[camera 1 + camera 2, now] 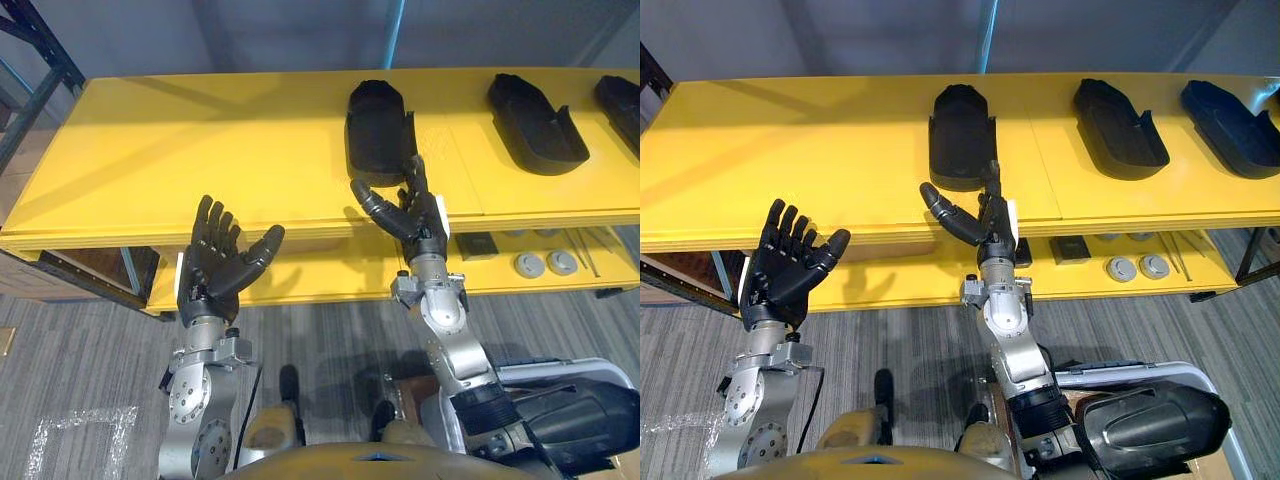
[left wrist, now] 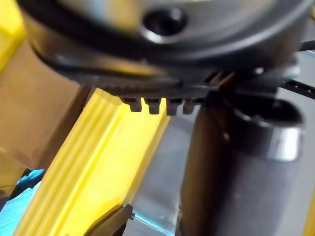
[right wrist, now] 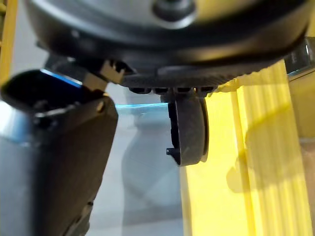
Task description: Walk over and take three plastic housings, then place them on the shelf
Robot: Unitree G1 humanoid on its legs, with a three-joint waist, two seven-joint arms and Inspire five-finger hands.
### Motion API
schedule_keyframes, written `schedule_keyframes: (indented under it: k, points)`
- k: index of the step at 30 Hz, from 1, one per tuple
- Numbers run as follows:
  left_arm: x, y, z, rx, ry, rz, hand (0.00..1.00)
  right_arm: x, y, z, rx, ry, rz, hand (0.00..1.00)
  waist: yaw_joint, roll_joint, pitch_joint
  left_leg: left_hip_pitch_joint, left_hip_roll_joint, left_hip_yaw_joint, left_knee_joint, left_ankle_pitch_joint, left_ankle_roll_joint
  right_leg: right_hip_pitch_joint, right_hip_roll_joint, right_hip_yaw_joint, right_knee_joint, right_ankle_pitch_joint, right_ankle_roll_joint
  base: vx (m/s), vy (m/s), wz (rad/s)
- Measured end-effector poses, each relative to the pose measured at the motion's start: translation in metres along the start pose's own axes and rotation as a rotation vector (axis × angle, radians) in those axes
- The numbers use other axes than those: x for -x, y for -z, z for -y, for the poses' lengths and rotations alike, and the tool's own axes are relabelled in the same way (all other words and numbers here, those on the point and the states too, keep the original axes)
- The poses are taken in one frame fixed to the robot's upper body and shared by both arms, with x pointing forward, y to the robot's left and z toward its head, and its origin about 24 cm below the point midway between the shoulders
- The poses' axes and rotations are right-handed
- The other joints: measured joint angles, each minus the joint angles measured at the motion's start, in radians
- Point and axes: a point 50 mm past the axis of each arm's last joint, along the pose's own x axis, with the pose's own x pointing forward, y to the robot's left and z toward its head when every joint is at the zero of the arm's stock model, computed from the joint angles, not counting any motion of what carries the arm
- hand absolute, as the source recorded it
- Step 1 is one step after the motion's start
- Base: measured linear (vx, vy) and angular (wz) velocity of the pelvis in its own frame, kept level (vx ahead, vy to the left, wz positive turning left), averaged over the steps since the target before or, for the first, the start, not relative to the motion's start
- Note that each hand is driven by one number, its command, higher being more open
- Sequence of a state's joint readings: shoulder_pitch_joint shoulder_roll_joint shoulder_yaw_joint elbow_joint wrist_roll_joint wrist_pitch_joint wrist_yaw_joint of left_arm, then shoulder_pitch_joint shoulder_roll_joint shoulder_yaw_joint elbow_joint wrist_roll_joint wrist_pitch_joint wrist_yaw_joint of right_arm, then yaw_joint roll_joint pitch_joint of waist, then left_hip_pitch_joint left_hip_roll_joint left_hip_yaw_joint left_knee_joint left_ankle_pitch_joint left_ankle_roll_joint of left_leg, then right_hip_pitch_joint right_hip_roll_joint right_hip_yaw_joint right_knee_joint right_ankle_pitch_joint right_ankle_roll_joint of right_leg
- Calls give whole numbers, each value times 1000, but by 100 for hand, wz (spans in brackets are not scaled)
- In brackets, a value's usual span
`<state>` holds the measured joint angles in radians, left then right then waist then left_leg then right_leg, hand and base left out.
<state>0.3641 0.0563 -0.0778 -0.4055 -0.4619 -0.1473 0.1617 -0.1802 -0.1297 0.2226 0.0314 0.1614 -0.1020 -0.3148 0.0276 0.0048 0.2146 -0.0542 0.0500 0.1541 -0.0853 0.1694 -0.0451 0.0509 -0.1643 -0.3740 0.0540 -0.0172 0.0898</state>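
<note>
I am standing at the front edge of the yellow desk (image 1: 200,150), where 4 black plastic housings are lying in a row on top. The nearest housing (image 1: 378,130) is sitting around the middle of the desk. The 2nd housing (image 1: 535,125) is lying toward the desk's right end, and the 3rd and 4th housings are lying by the right edge.

My right robot hand (image 1: 415,215) is reaching up over the front edge. It is open, with its fingers straight and its thumb spread out toward my left. The nearest housing is lying straight ahead of this robot hand and slightly to its left, with its long axis running from the front edge toward the back edge. My fingertips are coming up at its near right corner, though I cannot tell whether they are touching it.

My left robot hand (image 1: 212,265) is hanging open in front of the front edge, well apart from every housing, so the right arm is the nearer one. I am judging that the grasp is not yet made and that no housing is lifted.
</note>
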Motion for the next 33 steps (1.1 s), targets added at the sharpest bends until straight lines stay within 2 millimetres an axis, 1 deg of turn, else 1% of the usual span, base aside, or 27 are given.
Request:
schedule_keyframes:
  k: [4,11,13,16,18,19,21,22,23,25,26,27,28,29,30,31,32,33]
  points:
    - [0,0,2,2,18,-1,100,-8,2,1,4,20,-7,100,1,2,1,2,-2,0,0,0,0,1,-4,0,2,0,0,0,0,0]
    - [0,0,2,2,29,0,100,-9,0,0,3,25,-1,100,1,3,2,3,-2,5,-2,-4,-4,1,-8,5,-3,0,0,-1,1,-2]
    - [0,0,2,2,38,1,100,-8,-3,0,-6,15,11,100,2,3,2,6,-1,15,-3,-7,-3,-1,-7,13,-3,0,1,-3,1,-14]
    - [0,0,4,4,59,7,100,7,-23,-1,-54,-30,91,100,1,2,2,22,4,56,-1,-19,-5,-15,-7,52,-6,1,1,12,4,-39]
    - [0,-1,4,4,64,13,100,27,-40,2,-115,-66,165,100,-6,-4,1,60,7,113,1,-31,1,-10,-6,110,-6,10,13,82,1,-71]
    - [0,-1,4,5,64,16,100,32,-43,4,-139,-70,178,100,-9,-6,0,72,8,128,1,-35,0,-8,-6,125,-6,12,15,95,7,-80]
    - [-4,-4,7,11,80,40,100,48,-53,21,-171,-37,223,100,-44,-16,-4,113,10,186,0,-56,-3,-2,-4,182,-8,14,18,62,19,-76]
    - [-5,-5,9,13,87,46,100,51,-54,27,-163,-21,227,100,-54,-20,-8,121,11,202,0,-61,-3,-2,-4,196,-9,15,18,36,21,-68]
    - [-7,-6,11,17,102,55,100,56,-53,37,-145,11,222,100,-68,-27,-12,133,12,227,0,-69,-5,-3,-1,220,-14,19,19,22,23,-75]
    - [-11,-8,19,31,151,69,100,72,-42,63,-93,127,154,100,-100,-47,-32,161,14,307,0,-95,-11,-16,8,296,-31,32,22,32,40,-97]
    - [-12,-8,20,32,158,69,100,74,-40,66,-87,141,146,100,-105,-48,-33,164,14,315,0,-98,-13,-17,9,303,-33,34,22,33,42,-84]
    - [-12,-8,24,33,180,70,100,83,-35,77,-63,192,112,100,-122,-50,-36,177,14,346,0,-107,-15,-20,13,334,-40,43,22,27,42,-75]
    - [-13,-8,27,33,194,74,100,92,-31,85,-45,234,78,100,-143,-49,-38,188,13,382,1,-115,-17,-30,16,370,-40,47,26,29,50,-83]
    - [-13,-8,28,30,190,83,100,96,-29,88,-40,251,62,100,-152,-47,-41,191,13,399,1,-116,-18,-36,17,386,-41,50,28,41,39,-85]
    - [-12,-10,29,-13,168,115,100,105,-25,94,-29,286,30,100,-177,-44,-42,200,14,432,1,-124,-21,-40,21,420,-43,56,32,32,16,-78]
    - [-13,-14,29,-79,127,164,100,115,-21,101,-15,325,-3,100,-198,-39,-47,205,18,461,0,-132,-23,-49,26,447,-46,61,34,34,4,-73]
    - [-14,-17,29,-98,112,191,100,120,-19,105,-7,349,-19,100,-206,-36,-48,208,18,473,0,-136,-25,-52,28,457,-50,64,36,11,-13,-64]
    - [-18,-26,31,-129,78,268,100,133,-15,114,12,408,-59,100,-223,-30,-52,211,20,497,0,-145,-30,-60,32,479,-60,71,43,3,-20,-46]
